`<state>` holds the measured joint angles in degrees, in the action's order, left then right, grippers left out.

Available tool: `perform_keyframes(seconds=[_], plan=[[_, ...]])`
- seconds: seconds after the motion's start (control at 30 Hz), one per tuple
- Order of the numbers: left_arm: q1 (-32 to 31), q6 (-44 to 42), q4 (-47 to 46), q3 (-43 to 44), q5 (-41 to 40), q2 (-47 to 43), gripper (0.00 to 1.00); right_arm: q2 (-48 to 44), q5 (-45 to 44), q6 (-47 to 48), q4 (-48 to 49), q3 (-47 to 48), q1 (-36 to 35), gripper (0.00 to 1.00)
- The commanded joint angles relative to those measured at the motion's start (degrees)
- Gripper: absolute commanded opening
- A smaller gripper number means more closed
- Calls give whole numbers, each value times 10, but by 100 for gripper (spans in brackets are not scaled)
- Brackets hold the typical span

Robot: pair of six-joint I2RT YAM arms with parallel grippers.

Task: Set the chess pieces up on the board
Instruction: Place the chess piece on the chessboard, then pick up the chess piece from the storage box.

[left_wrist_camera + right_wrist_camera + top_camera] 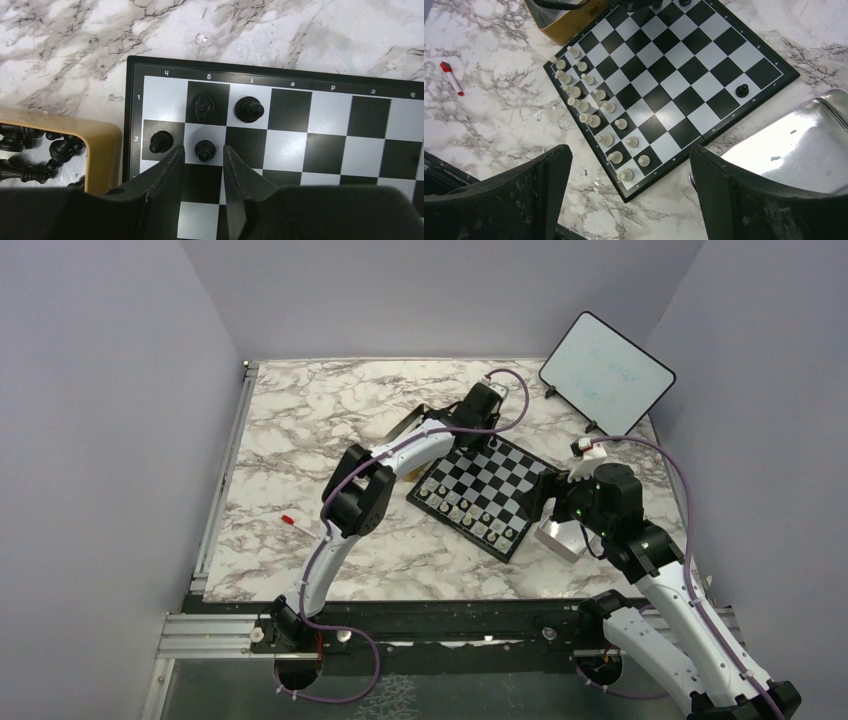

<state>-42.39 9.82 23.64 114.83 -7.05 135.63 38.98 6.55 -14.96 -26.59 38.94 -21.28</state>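
Pawn [205, 151] is found upright on the board [300, 145], second row, between the slightly parted, non-contacting left gripper [202, 150] fingers. Right gripper [629, 150] is spread wide, empty. It is judged light, rigid and easily toppled; hold at the neck is advised.

Around you 3 plain pale lilac walls [100, 390], a white marble-patterned counter [300, 410] with grey veins, metal rails [215, 635] along its near and left edges, even light

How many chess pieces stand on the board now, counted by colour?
Pale chess pieces: 16
Black chess pieces: 5 (four in one corner, one at the other end of that side)
Total on the board: 21
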Motion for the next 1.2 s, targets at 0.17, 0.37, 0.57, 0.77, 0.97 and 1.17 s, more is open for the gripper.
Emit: perform_keyframes(seconds=[0.17,0.37,0.57,0.77,0.97,1.17], plan=[[-2,14,-8,-38,42,-114,36,-1,2,6,18,-4,1,93],[20,18,-7,-83,66,-184,38,5,-8,0,11,1,1,93],[74,27,-7,-152,114,-262,45,11,0,-31,16,8,1,89],[158,26,-6,-238,163,-326,46,45,54,-80,51,8,1,77],[176,2,-14,-250,113,-321,41,68,70,-93,55,16,1,72],[176,-9,-7,-192,81,-247,38,58,65,-83,38,24,1,72]])
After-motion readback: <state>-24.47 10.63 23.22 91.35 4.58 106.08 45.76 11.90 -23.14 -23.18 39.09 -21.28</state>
